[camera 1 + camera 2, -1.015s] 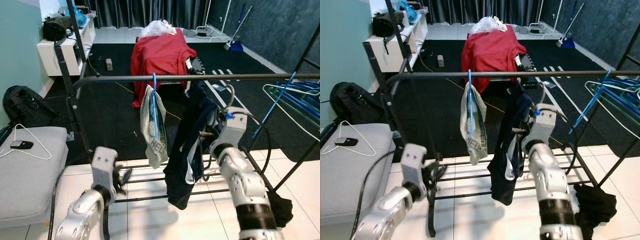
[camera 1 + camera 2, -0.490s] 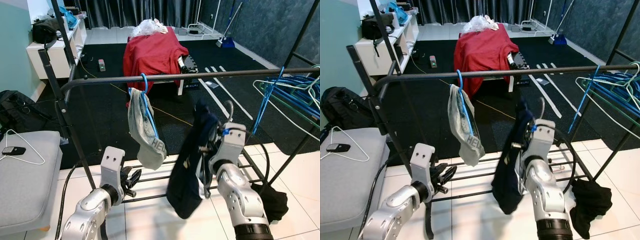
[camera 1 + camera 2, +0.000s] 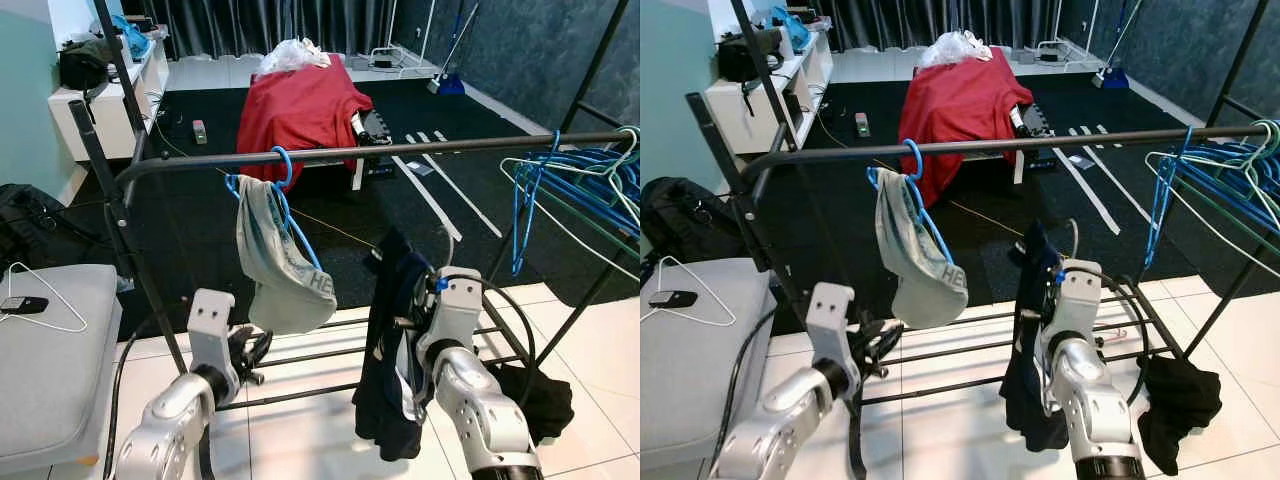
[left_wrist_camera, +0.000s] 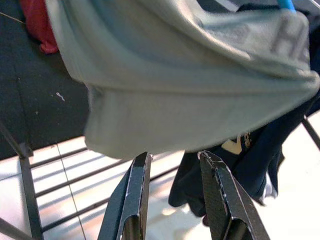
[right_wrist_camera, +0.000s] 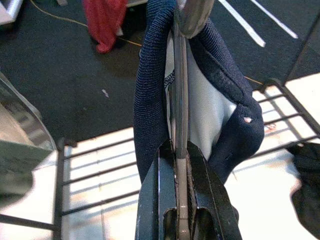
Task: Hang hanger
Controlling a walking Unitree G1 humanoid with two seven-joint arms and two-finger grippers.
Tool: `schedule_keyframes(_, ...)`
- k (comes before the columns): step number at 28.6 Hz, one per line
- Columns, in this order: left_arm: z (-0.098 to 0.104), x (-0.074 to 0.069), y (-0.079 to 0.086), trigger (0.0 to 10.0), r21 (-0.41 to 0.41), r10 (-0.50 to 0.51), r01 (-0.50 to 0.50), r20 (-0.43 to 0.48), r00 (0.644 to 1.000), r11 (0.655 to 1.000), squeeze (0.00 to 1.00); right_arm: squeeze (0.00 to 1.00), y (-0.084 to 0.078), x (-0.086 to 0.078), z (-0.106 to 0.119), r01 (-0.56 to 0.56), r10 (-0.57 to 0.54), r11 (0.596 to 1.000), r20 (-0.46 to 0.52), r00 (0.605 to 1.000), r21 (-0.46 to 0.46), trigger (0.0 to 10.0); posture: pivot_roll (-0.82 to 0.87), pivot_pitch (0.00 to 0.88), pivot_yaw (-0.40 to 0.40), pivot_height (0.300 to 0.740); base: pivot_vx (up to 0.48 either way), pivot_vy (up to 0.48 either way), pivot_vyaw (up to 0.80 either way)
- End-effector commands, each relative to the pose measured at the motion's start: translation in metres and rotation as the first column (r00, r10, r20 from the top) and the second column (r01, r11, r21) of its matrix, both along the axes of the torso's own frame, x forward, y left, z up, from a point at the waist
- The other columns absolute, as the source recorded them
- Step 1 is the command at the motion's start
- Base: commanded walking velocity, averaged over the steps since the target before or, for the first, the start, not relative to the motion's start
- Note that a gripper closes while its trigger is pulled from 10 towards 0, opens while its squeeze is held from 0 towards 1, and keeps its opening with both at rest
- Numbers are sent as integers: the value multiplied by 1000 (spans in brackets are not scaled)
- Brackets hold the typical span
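A black clothes rack (image 3: 330, 156) is standing across the scene, its top rail running from left to right. A blue hanger (image 3: 280, 170) is hanging from the left part of that rail, carrying a grey garment (image 3: 275, 270) that is swinging out to the right.

The right gripper (image 5: 180, 165) is sitting low, below the rail and right of the grey garment. Its two black fingers are pressing together on the thin metal hanger (image 5: 181, 90) that a dark navy garment (image 3: 390, 360) is draped over; this hanger is well under the rail and is not hooked on it.

The left gripper (image 4: 172, 190) is hovering lower left, just under the hem of the grey garment, with its fingers (image 4: 135, 195) spread apart and holding nothing.

A bunch of blue and green hangers (image 3: 575, 180) is hanging at the right end of the rail. A dark cloth (image 3: 1175, 395) is lying on the tiled floor near the right foot of the rack. Far behind the rack, a red cloth (image 3: 300, 105) is covering a piece of furniture on the dark carpet. At the left, a white wire hanger (image 3: 45, 300) and a small phone (image 3: 20, 303) are lying on a grey seat (image 3: 50, 370).
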State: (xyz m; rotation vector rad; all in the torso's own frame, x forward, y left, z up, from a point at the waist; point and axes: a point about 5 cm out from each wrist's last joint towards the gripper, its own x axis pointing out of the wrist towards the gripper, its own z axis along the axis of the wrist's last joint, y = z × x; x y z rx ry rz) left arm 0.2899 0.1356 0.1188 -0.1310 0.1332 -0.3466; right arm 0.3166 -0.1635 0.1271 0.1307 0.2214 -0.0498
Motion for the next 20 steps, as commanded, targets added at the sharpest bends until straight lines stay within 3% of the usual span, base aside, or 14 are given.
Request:
schedule_keyframes(1, -1, 1, 1, 10000, 0, 15, -15, -10, 1000, 1000, 0, 0, 5, 2, 10, -21, 19, 999, 61, 998, 29, 10000, -60, 103, 0, 740, 0, 0, 0)
schedule_keyframes(9, 0, 1, -2, 10000, 10, 2, -2, 4, 1000, 1000, 0, 0, 6, 2, 12, -29, 27, 999, 59, 998, 31, 10000, -60, 94, -3, 740, 0, 0, 0)
schedule_keyframes(20, 0, 0, -5, 10000, 10, -12, 12, 5, 1000, 1000, 0, 0, 6, 3, 15, -33, 31, 999, 62, 998, 31, 10000, -63, 86, -7, 740, -267, 0, 0)
